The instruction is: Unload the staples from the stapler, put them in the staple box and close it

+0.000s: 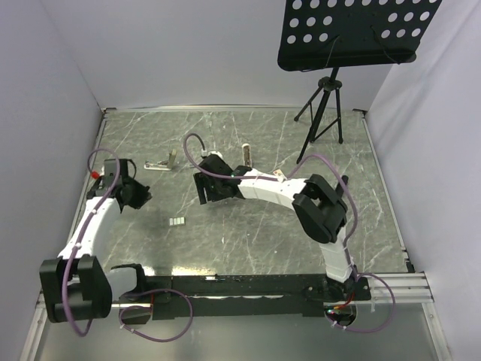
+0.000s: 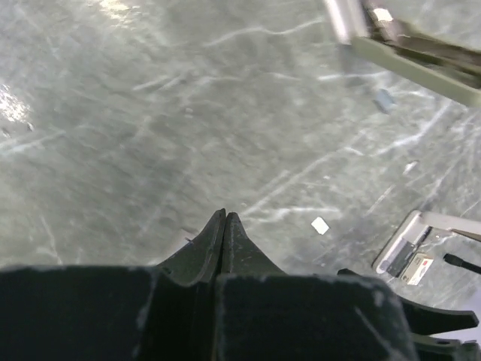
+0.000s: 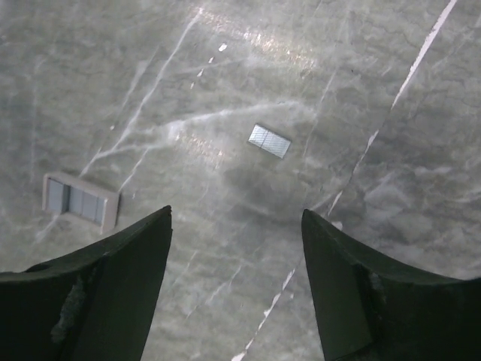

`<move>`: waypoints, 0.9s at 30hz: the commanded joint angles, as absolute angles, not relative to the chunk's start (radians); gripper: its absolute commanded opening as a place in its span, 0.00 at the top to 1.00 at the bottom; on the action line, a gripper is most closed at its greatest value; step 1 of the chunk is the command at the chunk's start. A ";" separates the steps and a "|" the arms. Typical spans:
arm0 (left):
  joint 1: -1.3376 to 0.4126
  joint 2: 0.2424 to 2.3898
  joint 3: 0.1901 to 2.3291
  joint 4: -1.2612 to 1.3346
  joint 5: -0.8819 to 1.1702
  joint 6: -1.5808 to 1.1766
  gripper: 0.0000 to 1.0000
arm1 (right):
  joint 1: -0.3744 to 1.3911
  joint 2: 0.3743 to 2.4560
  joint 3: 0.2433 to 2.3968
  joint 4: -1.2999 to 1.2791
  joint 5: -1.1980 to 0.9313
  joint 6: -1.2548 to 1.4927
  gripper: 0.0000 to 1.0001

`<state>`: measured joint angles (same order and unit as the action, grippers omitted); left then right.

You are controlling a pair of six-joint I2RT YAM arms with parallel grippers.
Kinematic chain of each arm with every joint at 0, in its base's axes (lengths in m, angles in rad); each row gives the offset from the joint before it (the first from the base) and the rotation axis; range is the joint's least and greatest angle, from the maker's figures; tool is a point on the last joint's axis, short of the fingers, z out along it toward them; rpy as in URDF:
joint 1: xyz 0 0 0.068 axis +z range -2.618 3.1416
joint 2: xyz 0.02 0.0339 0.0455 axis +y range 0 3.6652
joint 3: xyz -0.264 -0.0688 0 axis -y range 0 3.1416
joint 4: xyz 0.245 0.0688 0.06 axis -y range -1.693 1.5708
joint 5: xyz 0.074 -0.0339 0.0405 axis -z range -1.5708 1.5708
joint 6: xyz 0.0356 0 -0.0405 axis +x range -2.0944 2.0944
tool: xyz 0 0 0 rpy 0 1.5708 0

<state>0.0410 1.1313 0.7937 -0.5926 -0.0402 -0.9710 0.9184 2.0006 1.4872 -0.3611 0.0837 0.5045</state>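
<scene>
Left jaws: pressed together, pinching nothing, low over the table (image 2: pixel 150 113). Ahead of them and to the right: the stapler (image 2: pixel 421 64), hinged open, lying on the table, well apart from both pairs of jaws. Nearer, to their right: a small box (image 2: pixel 406 252) with a red mark. Right jaws: spread wide, gripping nothing, above the table. Ahead of them, roughly between the tips: a short staple strip (image 3: pixel 269 141), lying flat. To their left: a grey ridged block (image 3: pixel 80 201) in a tan rim, flat too, apart from the strip.
</scene>
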 commanded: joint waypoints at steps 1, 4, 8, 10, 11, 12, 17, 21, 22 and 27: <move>0.146 1.150 0.703 -0.483 0.199 -0.868 0.99 | 0.914 2.059 1.578 -0.416 0.123 0.529 0.27; 0.152 1.167 0.663 -0.456 0.230 -0.870 0.99 | 0.914 2.091 1.604 -0.417 0.133 0.538 0.30; 0.152 1.215 0.605 -0.419 0.258 -0.890 0.99 | 0.914 2.134 1.654 -0.460 0.162 0.555 0.32; 0.152 1.245 0.572 -0.393 0.281 -0.899 0.99 | 0.916 2.155 1.680 -0.477 0.179 0.561 0.33; 0.152 1.255 0.554 -0.387 0.284 -0.900 0.99 | 0.916 2.166 1.686 -0.482 0.183 0.563 0.33; 0.152 1.264 0.546 -0.384 0.279 -0.899 0.99 | 0.914 2.172 1.689 -0.485 0.183 0.564 0.33; 0.150 1.304 0.500 -0.341 0.291 -0.910 0.99 | 0.916 2.187 1.692 -0.483 0.183 0.569 0.35; 0.147 1.321 0.483 -0.316 0.310 -0.920 0.99 | 0.916 2.186 1.677 -0.450 0.164 0.566 0.35; 0.144 1.324 0.482 -0.314 0.316 -0.920 0.99 | 0.916 2.184 1.675 -0.446 0.163 0.566 0.35; 0.126 1.318 0.483 -0.319 0.325 -0.931 0.99 | 0.920 2.192 1.674 -0.416 0.143 0.558 0.36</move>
